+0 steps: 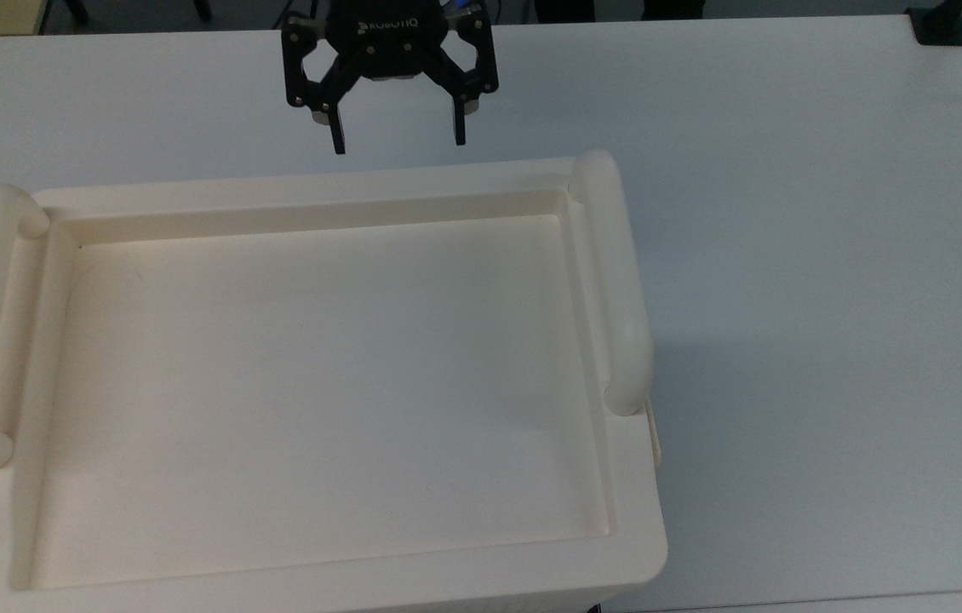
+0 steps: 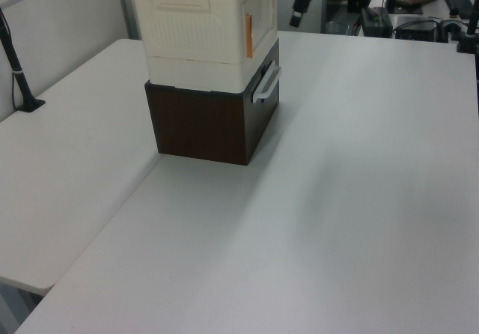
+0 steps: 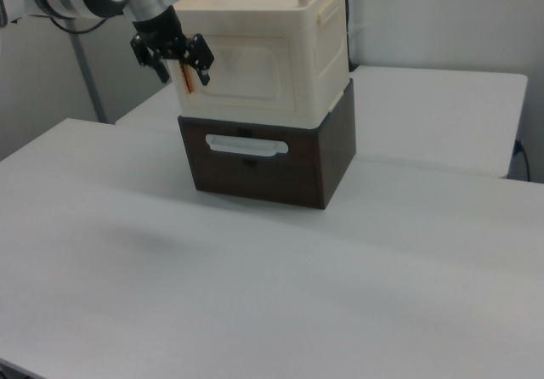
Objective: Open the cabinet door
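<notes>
While the gripper (image 1: pixel 397 143) hangs over the white table (image 1: pixel 787 213) in the top view, just beyond the cabinet (image 1: pixel 319 383)'s far rim, we see its two black fingers (image 1: pixel 337 136) spread wide w/ nothing between them. In the right view the gripper (image 3: pixel 182 75) sits in front of the cabinet (image 3: pixel 319 48)'s front face, at the right view's left, near the upper corner of the cabinet door (image 3: pixel 246 73); we can't tell if a fingertip touches the panel or is just beside it. An orange strip (image 3: pixel 186 80) runs along that edge of the door, right by the fingers.

The cabinet is cream, w/ a recessed tray-like top (image 1: pixel 328 392) and two thick rounded tube handles (image 1: pixel 617 281), one per side. It stands on a dark brown box (image 3: pixel 331 162) w/ a pale bar handle (image 3: pixel 247 147) on its front. In the left view the cabinet (image 2: pixel 194 27) is at the table's far side, door (image 2: pixel 260 12) facing the left view's right, looking flush w/ the body; the gripper (image 2: pixel 297 19) hangs near it, apart from the door.
</notes>
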`<state>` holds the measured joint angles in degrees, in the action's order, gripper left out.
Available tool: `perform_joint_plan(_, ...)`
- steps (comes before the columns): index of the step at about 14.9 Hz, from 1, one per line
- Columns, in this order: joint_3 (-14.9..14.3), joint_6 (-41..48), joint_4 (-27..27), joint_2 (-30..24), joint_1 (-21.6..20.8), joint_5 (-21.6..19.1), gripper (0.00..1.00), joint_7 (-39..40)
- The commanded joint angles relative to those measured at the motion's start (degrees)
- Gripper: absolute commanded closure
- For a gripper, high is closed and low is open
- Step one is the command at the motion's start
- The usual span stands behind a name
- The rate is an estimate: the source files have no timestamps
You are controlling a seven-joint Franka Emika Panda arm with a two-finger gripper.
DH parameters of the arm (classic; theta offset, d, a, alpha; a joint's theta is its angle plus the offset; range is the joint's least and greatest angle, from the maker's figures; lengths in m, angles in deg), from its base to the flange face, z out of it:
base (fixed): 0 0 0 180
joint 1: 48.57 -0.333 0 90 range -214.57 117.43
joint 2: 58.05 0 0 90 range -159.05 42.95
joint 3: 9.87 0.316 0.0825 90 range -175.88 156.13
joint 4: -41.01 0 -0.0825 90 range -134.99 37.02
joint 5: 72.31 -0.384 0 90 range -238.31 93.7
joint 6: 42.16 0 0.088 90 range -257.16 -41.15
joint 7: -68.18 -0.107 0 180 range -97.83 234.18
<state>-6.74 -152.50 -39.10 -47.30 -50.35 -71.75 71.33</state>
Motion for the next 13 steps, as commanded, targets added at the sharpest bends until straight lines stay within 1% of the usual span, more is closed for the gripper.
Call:
perform_joint_plan(1,-0.15,-7.41,1.63,2.16,-1.56,-0.64,0.0,-3.76)
perform_joint_plan(4,-0.14,-11.73,1.45,2.52,-3.22,-0.11,0.04,-3.68)
perform_joint_plan(7,-0.15,-14.02,1.37,3.05,-3.76,0.85,0.15,-3.33)
perform_joint_plan(8,-0.15,-14.2,1.37,3.13,-3.84,1.46,0.16,-3.33)
perform_joint_plan(10,-0.15,-17.17,1.19,4.27,-5.24,2.61,0.25,-3.24)
perform_joint_plan(11,-0.15,-17.88,1.19,4.36,-5.25,3.05,0.28,-3.24)
perform_joint_plan(12,-0.15,-17.98,1.1,4.37,-5.34,3.14,0.29,-3.24)
perform_joint_plan(13,-0.15,-17.98,1.19,4.8,-5.34,3.31,0.33,-2.98)
